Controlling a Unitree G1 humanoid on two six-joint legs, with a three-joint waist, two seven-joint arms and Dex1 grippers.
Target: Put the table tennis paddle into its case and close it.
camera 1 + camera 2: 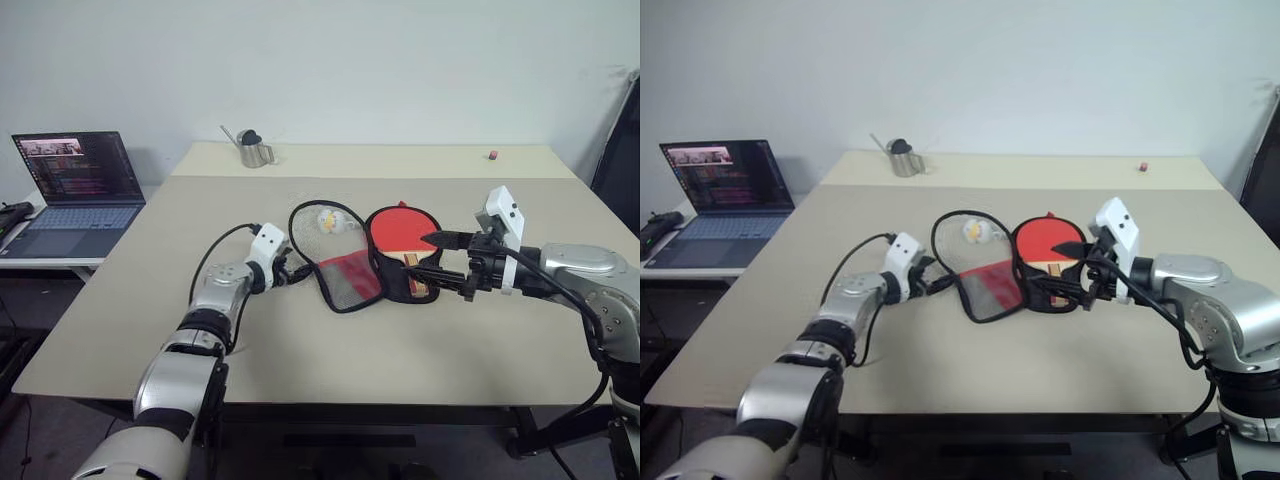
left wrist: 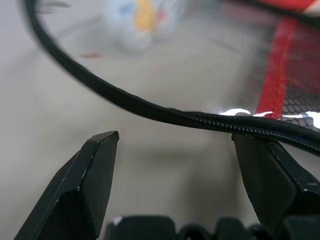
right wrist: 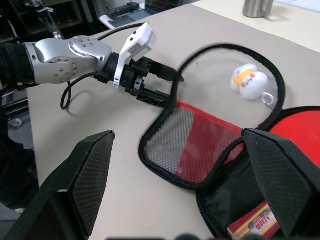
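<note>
Paddle [image 1: 402, 232]: lies in the black half of the open case near the table's middle; red face points away from the robot, handle toward it, so its long axis runs near to far.
Handle [image 3: 251, 224]: the right wrist view shows its red-and-dark trim end inside the black fabric; in the head views it is partly hidden behind the right gripper's fingers.
Case [image 1: 350, 279]: unzipped and spread flat; mesh half with its red panel lies to the left of the black half, which holds the paddle.
Zip edge [image 2: 165, 112]: the left wrist view shows the black toothed rim close up, crossing just past the fingertips; whether it touches them I cannot tell.
Small toy figure: white and yellow, inside the loop of the mesh half's rim, on the far side of the red panel.
Left gripper [image 1: 297, 270]: at the mesh half's left rim, fingers spread wide, nothing between them.
Right gripper [image 1: 437, 262]: over the black half at the handle end, fingers spread wide, clasping nothing.
Table [image 1: 150, 300]: beige; a metal cup [image 1: 254, 150] stands at the far edge.
Laptop [image 1: 75, 190]: open, on a side desk to the left.
</note>
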